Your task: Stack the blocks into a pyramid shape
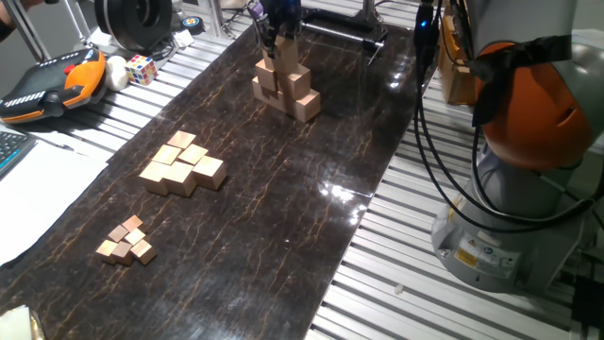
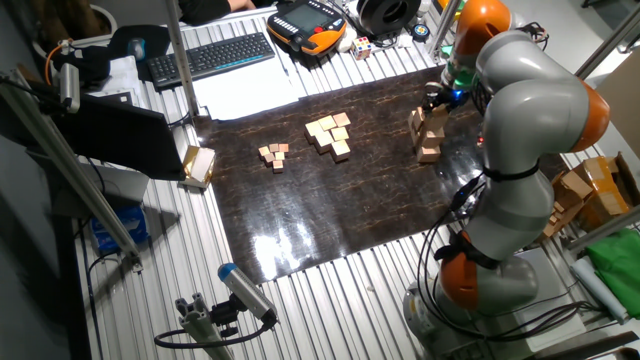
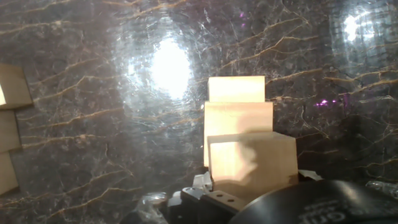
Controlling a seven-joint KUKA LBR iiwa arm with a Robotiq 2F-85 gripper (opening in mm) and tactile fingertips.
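Tiny cubes (image 1: pixel 125 241) lower left, medium cubes (image 1: pixel 182 164) mid left: untouched. Pyramid (image 1: pixel 286 87) of large blocks upper centre, stepped, near complete by look. Gripper (image 1: pixel 280 42) directly above top block (image 1: pixel 286 59), pinching or just letting go: cannot tell. Next: spread fingers, lift straight, no nudge. Arm (image 2: pixel 520 110) arched over from right, wrist pointing down.

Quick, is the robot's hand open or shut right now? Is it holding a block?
Gripper: right at the top of the pyramid shape; open; holding a block or not cannot be told.
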